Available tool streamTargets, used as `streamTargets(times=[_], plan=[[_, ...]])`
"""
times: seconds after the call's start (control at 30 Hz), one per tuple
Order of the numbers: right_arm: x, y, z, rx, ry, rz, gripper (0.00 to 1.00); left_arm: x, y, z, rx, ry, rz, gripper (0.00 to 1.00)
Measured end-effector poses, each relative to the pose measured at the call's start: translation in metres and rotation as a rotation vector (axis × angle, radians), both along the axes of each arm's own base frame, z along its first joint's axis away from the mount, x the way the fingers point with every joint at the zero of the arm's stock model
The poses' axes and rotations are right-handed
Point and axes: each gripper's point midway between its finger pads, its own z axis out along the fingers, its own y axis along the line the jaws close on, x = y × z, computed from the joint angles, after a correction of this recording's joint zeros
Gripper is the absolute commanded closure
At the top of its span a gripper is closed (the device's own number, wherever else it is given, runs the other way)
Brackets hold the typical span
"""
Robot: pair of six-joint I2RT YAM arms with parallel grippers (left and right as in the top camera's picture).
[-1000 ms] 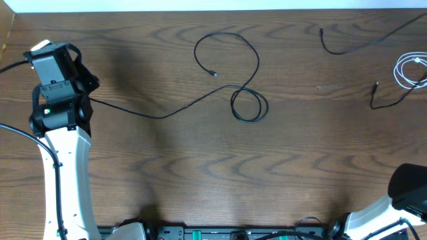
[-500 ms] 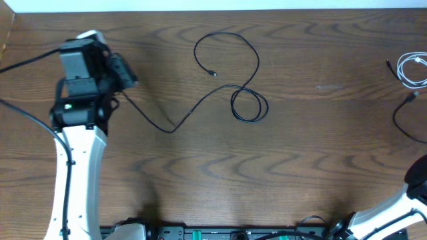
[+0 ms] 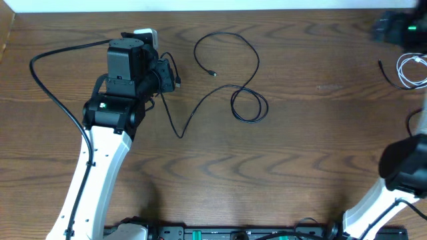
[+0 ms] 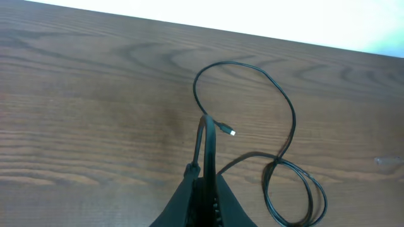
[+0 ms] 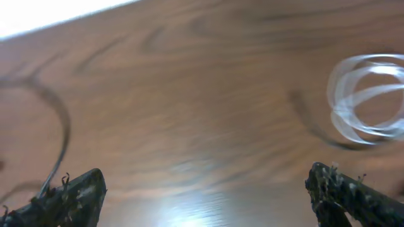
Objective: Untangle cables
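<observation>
Overhead: left gripper (image 3: 172,77) is clamped shut on the tail of the long black cable (image 3: 257,63). From there the cord runs down to a bend, up into a small closed loop, then round a big open loop that ends in a free plug (image 3: 213,73). It's thin, light and limp, so it'll drag and follow rather than push; the small loop could cinch if pulled hard, so take the plug end or the strand beside that loop. The table (image 3: 300,173) has plenty of bare wood in front and to the right, but its far edge is near the big loop. The white cable (image 3: 412,70) is coiled at far right with a short black cable (image 3: 382,68) just beside it; right gripper (image 3: 397,28) is blurred above them. Left wrist: left gripper (image 4: 205,183) fingers pressed together, the long black cable (image 4: 291,120) ahead, plug (image 4: 231,132) lying free. Right wrist: right gripper (image 5: 208,195) spread wide and empty over the wood. The white cable (image 5: 369,94) is motion-smeared, with a black strand (image 5: 312,123) next to it.
</observation>
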Motion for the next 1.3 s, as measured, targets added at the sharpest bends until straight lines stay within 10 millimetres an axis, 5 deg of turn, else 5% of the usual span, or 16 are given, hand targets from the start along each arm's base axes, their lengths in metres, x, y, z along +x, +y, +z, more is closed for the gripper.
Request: streamTargets(times=[0.23,0.7,0.87,0.97,1.3], plan=[[-0.005,0.108,-0.045,0.011,0.105,0.257,0.11,-0.004,0.001,-0.005,0.003,0.027,0.0,0.93],[-0.043,0.241,-0.15,-0.01,0.19,0.548,0.19,-0.014,-0.026,-0.05,-0.12,0.228,-0.063,0.91],[-0.055,0.272,-0.174,-0.053,0.173,0.615,0.24,-0.013,-0.04,-0.072,-0.183,0.314,-0.096,0.5],[-0.062,0.273,-0.185,-0.07,0.183,0.621,0.27,-0.014,-0.046,-0.079,-0.211,0.345,-0.114,0.12],[-0.079,0.279,-0.214,-0.097,0.197,0.644,0.37,-0.011,-0.045,-0.08,-0.217,0.341,-0.107,0.03]])
